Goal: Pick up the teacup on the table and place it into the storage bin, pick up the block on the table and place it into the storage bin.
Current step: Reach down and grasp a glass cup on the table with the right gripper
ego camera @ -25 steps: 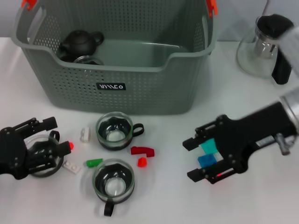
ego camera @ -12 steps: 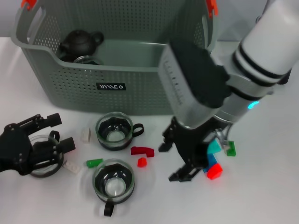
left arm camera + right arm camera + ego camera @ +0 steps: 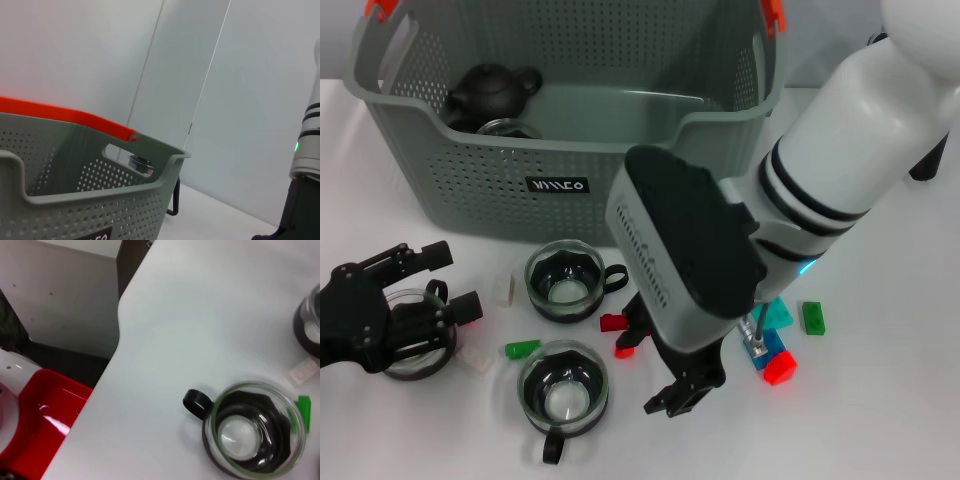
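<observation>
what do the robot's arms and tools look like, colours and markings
The right arm is glossy white with black bands at its joints, a small teal light, and a grey wrist block capped in black with a dotted strip along its edge. Its tool is black with slim fingers. The left tool is all black, built from angular linked fingers.

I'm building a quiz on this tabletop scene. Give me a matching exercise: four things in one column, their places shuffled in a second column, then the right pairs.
Things:
1. black teapot
2. left gripper
3. right gripper
4. dark green block

Places:
A. on the table, farthest right of the blocks
B. inside the storage bin
C. low beside the front teacup, jaws open
D. at the leftmost teacup, jaws open

Pairs: 1-B, 2-D, 3-C, 4-A
</observation>
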Robot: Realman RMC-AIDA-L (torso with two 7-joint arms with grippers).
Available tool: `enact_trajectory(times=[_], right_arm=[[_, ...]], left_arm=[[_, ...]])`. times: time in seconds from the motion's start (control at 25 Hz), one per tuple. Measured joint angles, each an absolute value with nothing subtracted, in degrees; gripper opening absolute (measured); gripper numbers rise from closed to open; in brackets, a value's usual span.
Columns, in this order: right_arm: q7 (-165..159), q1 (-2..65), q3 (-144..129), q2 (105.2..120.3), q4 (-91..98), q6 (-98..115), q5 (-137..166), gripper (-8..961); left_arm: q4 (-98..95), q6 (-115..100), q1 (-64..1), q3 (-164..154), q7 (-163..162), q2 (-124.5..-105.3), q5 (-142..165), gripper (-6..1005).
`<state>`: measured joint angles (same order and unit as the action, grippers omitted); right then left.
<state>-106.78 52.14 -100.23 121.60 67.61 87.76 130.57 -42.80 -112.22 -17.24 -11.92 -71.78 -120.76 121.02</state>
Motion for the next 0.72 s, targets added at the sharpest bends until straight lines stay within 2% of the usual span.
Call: enact_trajectory(times=[0.72], right_arm=[[-101.5, 48.7, -116.7, 121.73, 71.0, 73.3, 127.1, 700]], left_arm=[[-42.8, -112.2, -17.1, -11.5, -71.6, -120.85, 121.0, 841]])
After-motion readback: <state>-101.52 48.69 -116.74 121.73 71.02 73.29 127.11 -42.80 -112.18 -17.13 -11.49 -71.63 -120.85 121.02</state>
